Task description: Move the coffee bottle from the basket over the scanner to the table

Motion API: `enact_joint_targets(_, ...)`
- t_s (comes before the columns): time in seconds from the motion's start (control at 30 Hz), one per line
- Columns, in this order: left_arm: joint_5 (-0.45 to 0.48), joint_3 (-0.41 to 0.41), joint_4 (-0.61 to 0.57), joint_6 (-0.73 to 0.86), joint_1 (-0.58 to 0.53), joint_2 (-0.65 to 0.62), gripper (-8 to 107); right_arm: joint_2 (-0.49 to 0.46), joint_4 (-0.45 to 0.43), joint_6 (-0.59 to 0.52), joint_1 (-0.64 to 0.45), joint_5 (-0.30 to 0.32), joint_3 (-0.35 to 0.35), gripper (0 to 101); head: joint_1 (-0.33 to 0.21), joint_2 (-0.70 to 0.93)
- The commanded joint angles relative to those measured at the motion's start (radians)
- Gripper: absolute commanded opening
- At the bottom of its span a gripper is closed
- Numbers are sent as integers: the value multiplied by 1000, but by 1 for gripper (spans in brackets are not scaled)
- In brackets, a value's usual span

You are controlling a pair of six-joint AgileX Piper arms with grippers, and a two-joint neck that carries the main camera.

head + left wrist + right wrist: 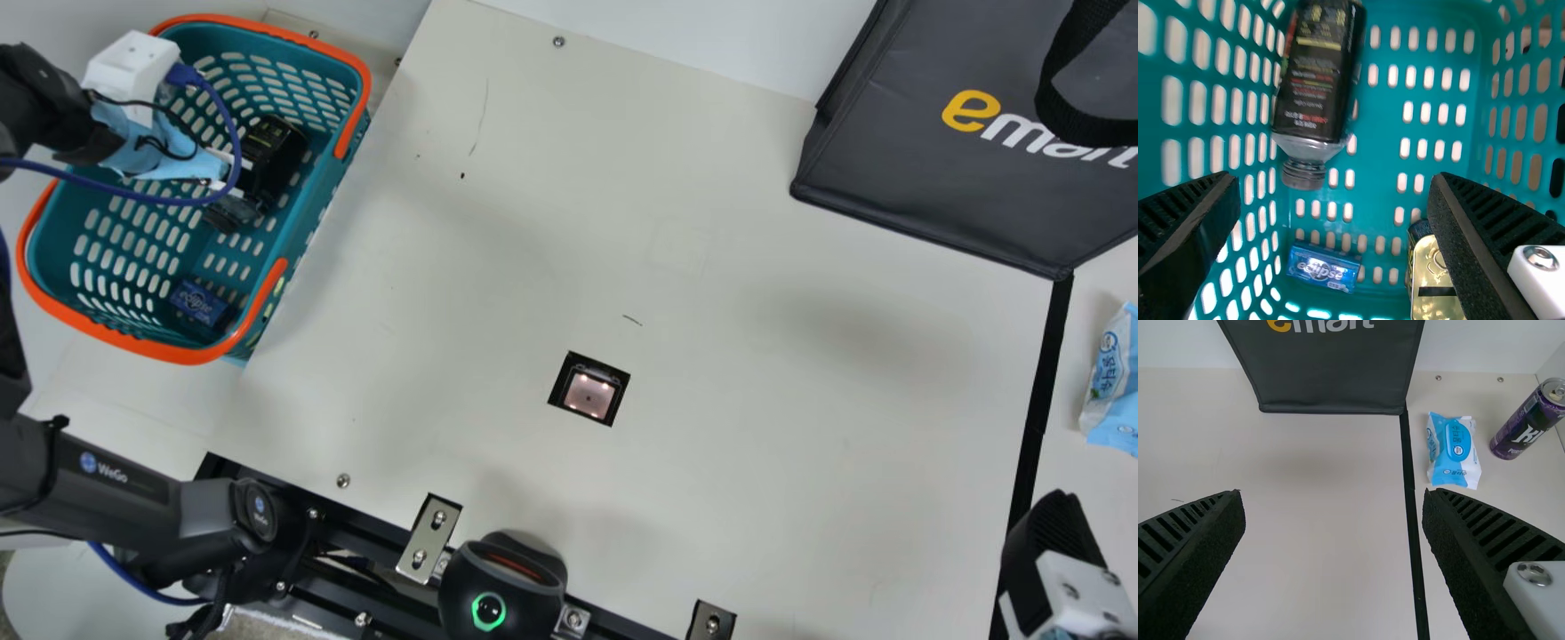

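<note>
My left gripper (158,142) is over the basket (331,49) in the main view. The coffee bottle (277,147), black-labelled with a dark cap, lies inside the basket. In the left wrist view my left gripper (1335,193) is open with nothing between its fingers; the bottle (1315,80) lies lower, apart from them, against the basket's perforated wall (1197,100). A square scanner window (589,394) is set in the table (711,329). At the main view's lower right is my right gripper (1049,542); the right wrist view shows my right gripper (1335,500) open and holding nothing.
A blue box (1323,267) and a gold item (1435,277) lie in the basket. A dark bag (942,160) stands at the table's back right. Beyond the black strip (1412,513) are a wipes pack (1453,450) and a purple can (1528,420). A black device (502,582) sits at the front edge.
</note>
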Motion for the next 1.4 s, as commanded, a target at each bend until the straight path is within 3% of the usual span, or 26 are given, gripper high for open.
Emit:
enact_joint_targets(0.0, 3, 9, 5, 1, 0, 10, 90, 0, 0, 0, 0, 0, 0, 95, -30, 4)
enact_joint_targets(0.5, 7, 91, 30, 11, 10, 17, 90, 0, 0, 0, 0, 1, 0, 95, -30, 4)
enact_joint_targets(0.77, -40, 114, -2, 114, -2, 20, 90, 0, 0, 0, 0, 1, 0, 95, -30, 4)
enact_joint_targets(1.03, -88, 77, 2, 171, -52, 55, 90, 0, 0, 0, 0, 1, 0, 95, -30, 4)
enact_joint_targets(1.37, -87, -30, 50, 154, -105, 148, 90, 0, 0, 0, 0, 1, 0, 95, -30, 4)
